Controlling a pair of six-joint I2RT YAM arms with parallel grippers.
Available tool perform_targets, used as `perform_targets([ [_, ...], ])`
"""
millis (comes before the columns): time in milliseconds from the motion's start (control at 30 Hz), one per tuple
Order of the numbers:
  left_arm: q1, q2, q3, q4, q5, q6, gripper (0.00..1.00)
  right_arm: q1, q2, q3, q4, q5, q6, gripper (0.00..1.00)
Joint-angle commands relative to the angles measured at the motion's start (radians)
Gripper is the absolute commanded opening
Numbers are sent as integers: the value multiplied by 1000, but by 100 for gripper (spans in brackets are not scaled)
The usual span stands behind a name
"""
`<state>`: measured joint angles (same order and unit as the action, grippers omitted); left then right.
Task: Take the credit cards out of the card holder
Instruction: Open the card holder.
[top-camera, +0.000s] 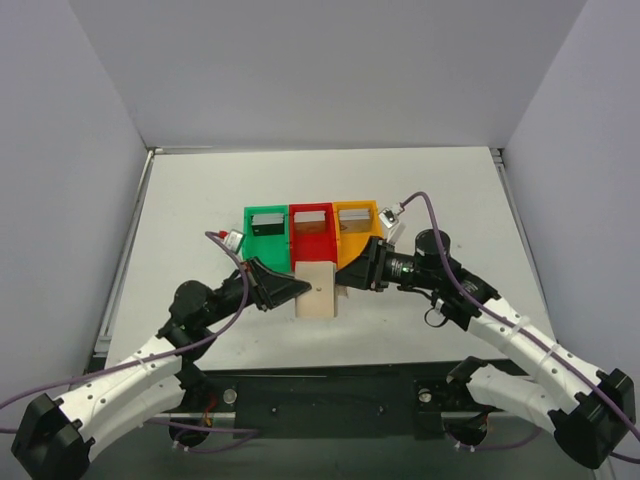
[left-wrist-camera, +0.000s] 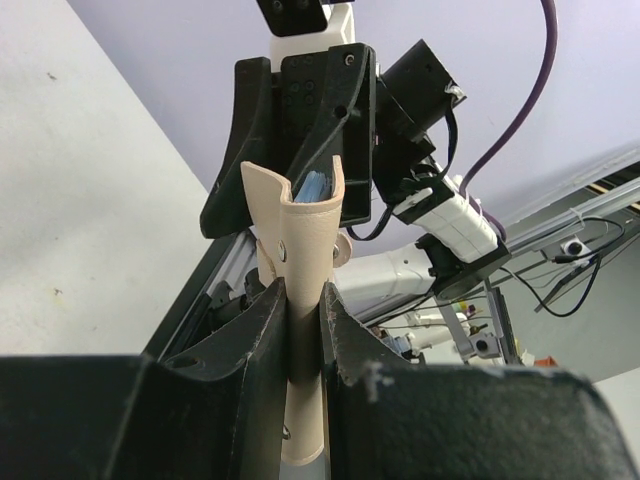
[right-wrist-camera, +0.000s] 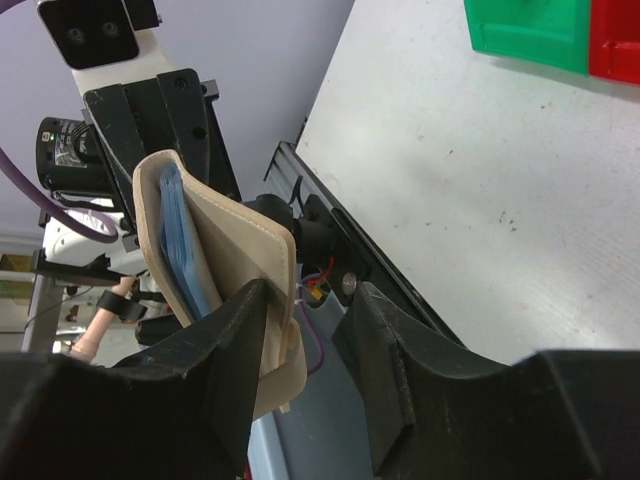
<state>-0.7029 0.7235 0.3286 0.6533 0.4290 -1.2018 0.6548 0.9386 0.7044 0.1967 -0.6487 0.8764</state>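
The tan card holder (top-camera: 318, 290) hangs above the table between my two grippers, in front of the red bin. My left gripper (top-camera: 296, 290) is shut on its folded edge; in the left wrist view the holder (left-wrist-camera: 300, 225) stands up from between the fingers (left-wrist-camera: 300, 297). Its two flaps are slightly parted, with light blue inside (left-wrist-camera: 316, 186). I cannot tell cards from panels. My right gripper (top-camera: 346, 273) is open at the holder's other edge. In the right wrist view (right-wrist-camera: 310, 295) the holder (right-wrist-camera: 245, 250) lies against the left finger only.
Three plastic bins stand in a row behind the holder: green (top-camera: 265, 234), red (top-camera: 312, 232) and orange (top-camera: 356, 222), each with a grey piece at its far end. The green (right-wrist-camera: 525, 35) and red (right-wrist-camera: 615, 40) bins show in the right wrist view. White walls surround the table.
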Motion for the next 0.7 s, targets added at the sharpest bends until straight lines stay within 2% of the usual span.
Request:
perform_targets([
  [0,5,16,21,144,7,-27,0,8,9,-8,104,-63,38,34],
  [133,3,31,27,149,7,-24,0,9,14,-9,122,-77,52,29],
  [333,3,42,9,138,-12,-8,0,11,29,-28,242,-138,121,24],
  [533,6,39,0,125,-35,4,0,11,22,-20,213,-141,110,0],
  [567,5,36,-2,115,-39,8,1,11,16,-16,193,-141,104,0],
  [633,6,24,0,82,-56,24,23,11,2,-2,144,-129,78,0],
  [667,5,18,0,63,-58,30,45,11,-3,6,123,-124,58,0],
])
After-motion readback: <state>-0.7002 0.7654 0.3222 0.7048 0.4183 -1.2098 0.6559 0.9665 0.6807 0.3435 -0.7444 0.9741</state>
